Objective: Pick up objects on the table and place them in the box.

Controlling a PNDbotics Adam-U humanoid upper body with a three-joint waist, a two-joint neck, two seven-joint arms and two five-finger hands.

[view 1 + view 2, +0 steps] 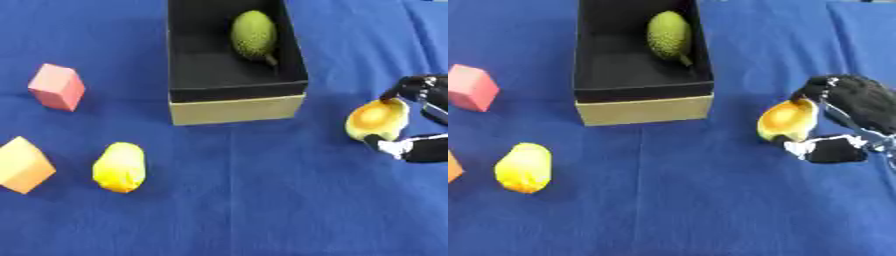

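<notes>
Everywhere blue cloth (pixel 262 200) (slightly creased)

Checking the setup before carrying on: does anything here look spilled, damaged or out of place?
Nothing stands out. The green fruit lies inside the box, the right hand holds the halved fruit, and the yellow fruit and two blocks sit apart on the cloth.

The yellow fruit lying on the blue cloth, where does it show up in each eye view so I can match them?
Left eye view: yellow fruit lies lower left, right of the orange block.
Right eye view: it lies nearer the left edge, lower left; the orange block is nearly cut off.
Shared landmark: the box, up and right of the fruit in both.
</notes>
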